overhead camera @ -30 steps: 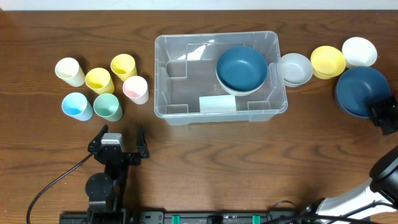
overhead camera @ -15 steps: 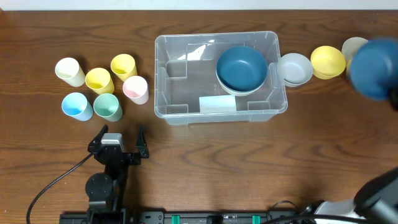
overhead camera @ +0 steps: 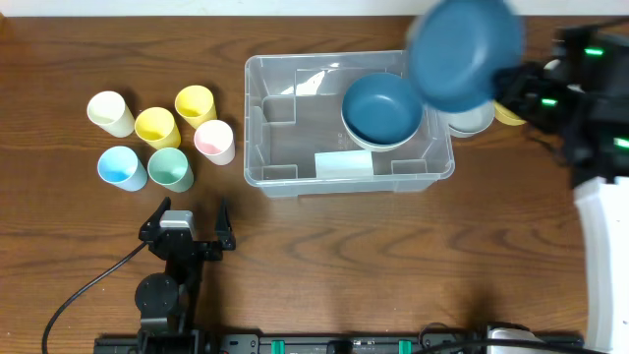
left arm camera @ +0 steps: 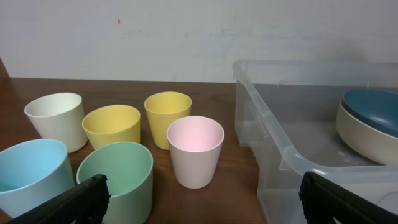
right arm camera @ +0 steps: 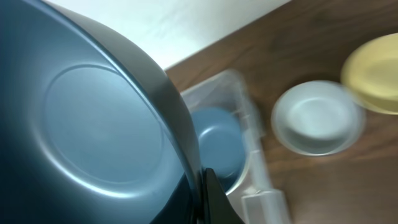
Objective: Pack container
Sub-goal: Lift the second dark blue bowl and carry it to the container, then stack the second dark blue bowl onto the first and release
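Note:
The clear container (overhead camera: 295, 138) sits mid-table; inside, at its right end, a blue bowl (overhead camera: 381, 106) is nested in a pale bowl. My right gripper (overhead camera: 503, 87) is shut on the rim of a second dark blue bowl (overhead camera: 465, 51), held tilted in the air over the container's far right corner. The right wrist view shows that bowl's inside (right arm camera: 93, 130) with my right gripper (right arm camera: 202, 186) pinching its rim, and the container (right arm camera: 252, 134) below. My left gripper (overhead camera: 187, 224) stands open near the front left, with nothing in it; its fingers (left arm camera: 74, 202) frame the cups.
Several pastel cups stand left of the container, among them a pink cup (overhead camera: 214, 141) and a green cup (overhead camera: 170, 168). A pale grey bowl (overhead camera: 472, 122) and a yellow bowl (right arm camera: 373, 71) lie right of the container, partly under the right arm.
My right gripper has lifted the dark blue bowl from the far right of the table and carried it left, up over the container's corner. The left arm has not moved.

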